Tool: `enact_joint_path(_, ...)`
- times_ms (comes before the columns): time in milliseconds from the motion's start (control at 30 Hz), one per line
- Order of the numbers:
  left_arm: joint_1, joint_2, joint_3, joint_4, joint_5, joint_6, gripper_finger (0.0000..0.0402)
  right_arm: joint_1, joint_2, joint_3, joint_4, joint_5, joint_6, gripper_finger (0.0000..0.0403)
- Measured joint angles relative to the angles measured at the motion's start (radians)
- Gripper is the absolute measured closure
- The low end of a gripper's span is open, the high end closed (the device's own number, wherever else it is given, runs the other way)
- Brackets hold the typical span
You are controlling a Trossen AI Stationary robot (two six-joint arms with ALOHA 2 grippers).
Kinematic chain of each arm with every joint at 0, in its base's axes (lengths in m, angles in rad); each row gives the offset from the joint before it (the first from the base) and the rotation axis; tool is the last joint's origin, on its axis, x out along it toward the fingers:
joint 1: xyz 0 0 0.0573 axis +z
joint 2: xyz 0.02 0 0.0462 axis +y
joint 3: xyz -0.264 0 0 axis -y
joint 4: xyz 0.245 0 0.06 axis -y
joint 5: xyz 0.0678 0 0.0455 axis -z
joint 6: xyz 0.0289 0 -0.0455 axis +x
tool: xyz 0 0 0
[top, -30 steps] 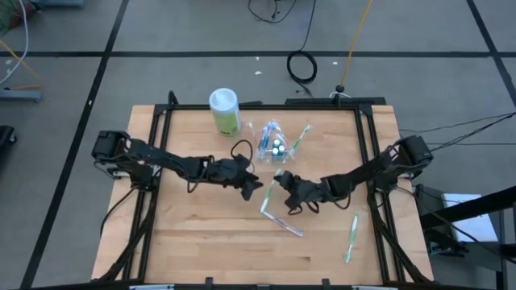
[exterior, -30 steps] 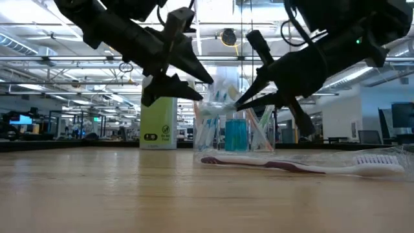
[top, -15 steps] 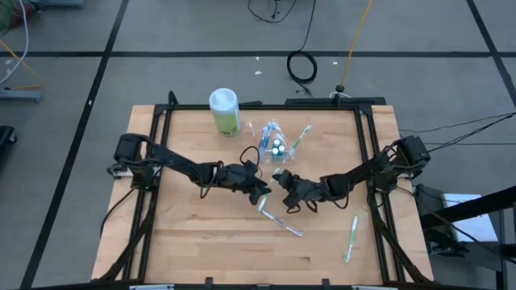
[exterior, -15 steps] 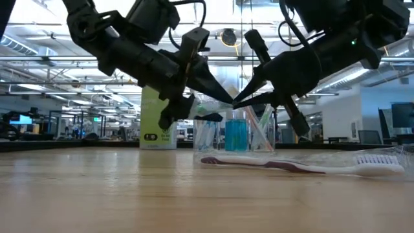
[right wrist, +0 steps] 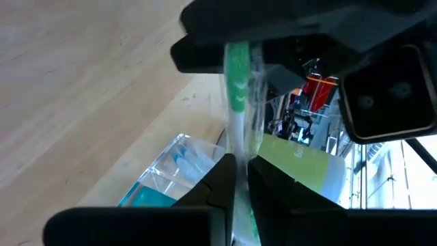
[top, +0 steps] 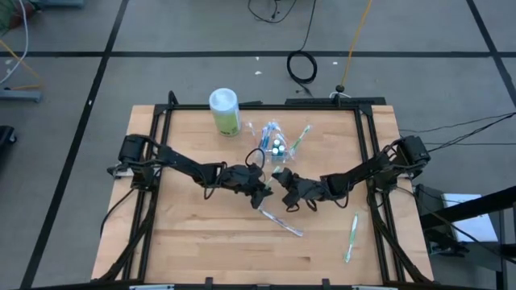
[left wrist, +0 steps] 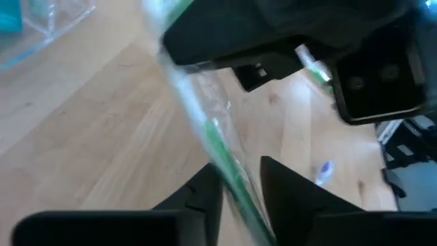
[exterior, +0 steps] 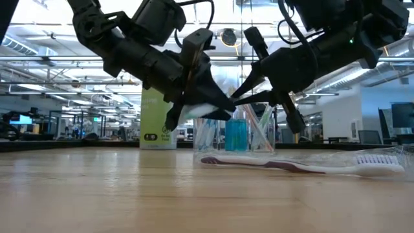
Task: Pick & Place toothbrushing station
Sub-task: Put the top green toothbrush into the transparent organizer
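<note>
Right now I see both grippers meeting mid-table over a wrapped green toothbrush (right wrist: 238, 82). My right gripper (right wrist: 235, 171) has its fingers pinched narrowly on it, and the left gripper (left wrist: 235, 181) has its fingers set close on either side of the same brush. Behind them the clear cup (top: 272, 138) stands near the green canister (top: 225, 112); a purple toothbrush (exterior: 291, 166) lies on the table (top: 201, 242) in front
</note>
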Motion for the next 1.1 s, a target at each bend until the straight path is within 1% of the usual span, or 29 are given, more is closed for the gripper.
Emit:
enact_joint_path(267,0.017,0.0,-0.001,-0.031,-0.012,-0.001,0.037,-0.001,-0.001,0.0,0.002,0.0,0.033,0.0352)
enact_joint_path(400,0.019,0.0,-0.001,-0.039,-0.039,0.002,0.0391,-0.002,-0.001,0.0,0.002,-0.001,0.044,0.0342)
enact_joint_path(467,0.02,0.0,-0.001,-0.039,-0.039,0.002,0.0393,-0.001,-0.001,0.0,0.001,-0.001,0.079,0.0337)
enact_joint_path(533,0.021,0.0,-0.001,-0.039,-0.043,0.002,0.0385,-0.001,-0.001,0.0,0.002,-0.001,0.136,0.0333)
enact_joint_path(667,0.02,0.0,-0.001,-0.038,-0.061,0.002,0.0367,0.004,0.0,0.0,0.009,0.0,0.325,0.0328)
enact_joint_path(767,0.02,0.0,-0.001,-0.04,-0.068,0.001,0.0377,0.015,0.0,0.0,0.013,0.001,0.443,0.0326)
enact_joint_path(867,0.02,-0.001,-0.001,-0.039,-0.077,0.002,0.0392,0.03,0.0,0.0,0.016,0.0,0.476,0.0326)
enact_joint_path(1000,0.02,-0.001,-0.001,-0.04,-0.079,0.002,0.038,0.059,0.0,0.0,0.016,0.0,0.485,0.0325)
enact_joint_path(1100,0.02,-0.001,-0.001,-0.041,-0.079,0.002,0.0376,0.088,0.0,0.0,0.023,0.011,0.541,0.0325)
